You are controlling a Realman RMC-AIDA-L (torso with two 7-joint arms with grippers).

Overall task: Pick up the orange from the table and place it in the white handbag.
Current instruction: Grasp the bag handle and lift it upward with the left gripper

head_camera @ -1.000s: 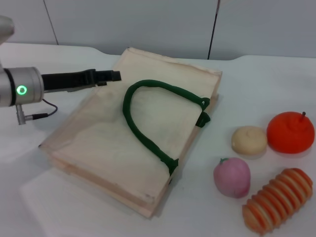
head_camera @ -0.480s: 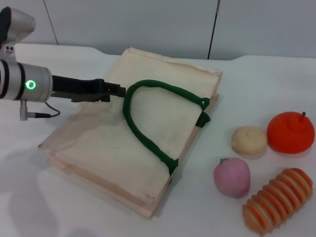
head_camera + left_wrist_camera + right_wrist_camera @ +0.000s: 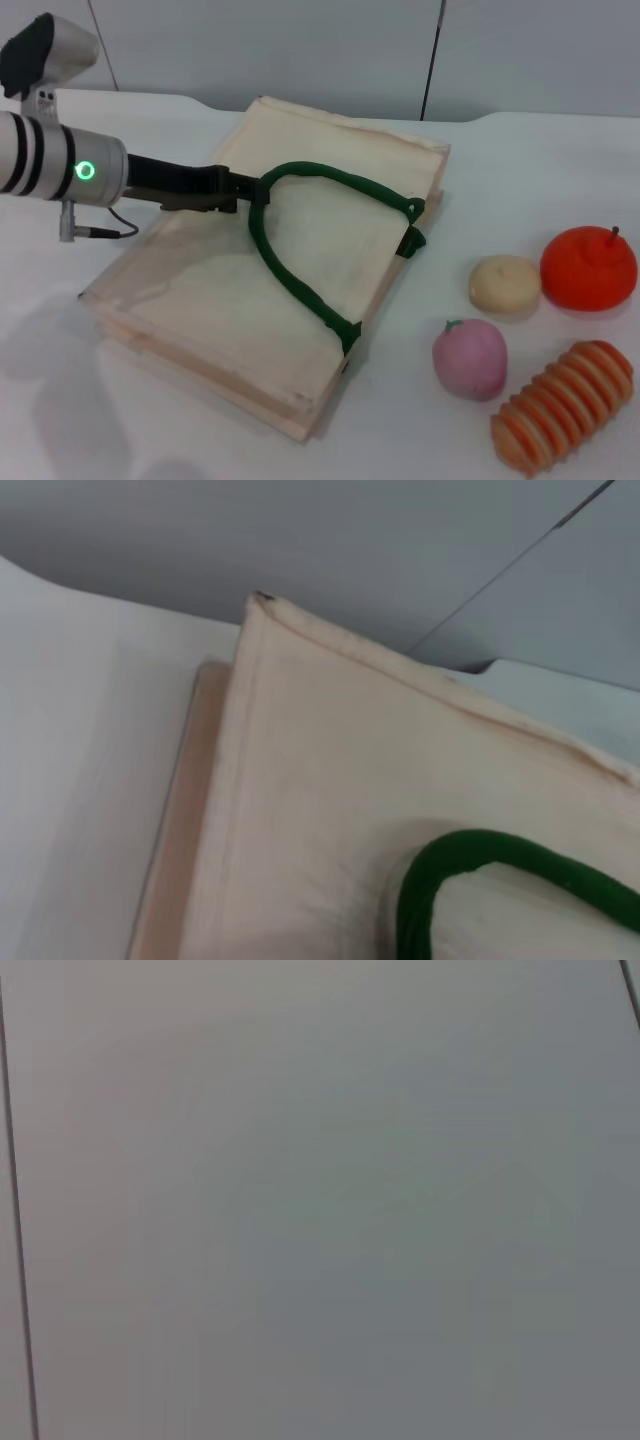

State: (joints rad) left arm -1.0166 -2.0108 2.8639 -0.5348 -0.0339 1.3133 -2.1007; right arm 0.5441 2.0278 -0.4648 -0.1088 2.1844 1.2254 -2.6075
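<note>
The orange [image 3: 588, 268], round and orange-red with a dark stem, sits on the white table at the far right. The white handbag [image 3: 200, 270] lies flat in the middle, its dark green handle [image 3: 300, 285] looped on top. My left gripper [image 3: 250, 189] reaches in from the left over the bag, its tip at the top bend of the handle. The left wrist view shows the bag's far corner [image 3: 330, 780] and the handle's bend [image 3: 470, 855]. The right gripper is out of view; its wrist view shows only a grey wall.
A cream round toy [image 3: 505, 283] lies left of the orange. A pink peach-like ball [image 3: 469, 359] and a ribbed orange-striped toy [image 3: 562, 405] lie in front of it. A grey wall stands behind the table.
My left arm has moved right and slightly nearer over the bag, from its far left edge to the bend of the green handle. The fruit and the bag have not moved.
</note>
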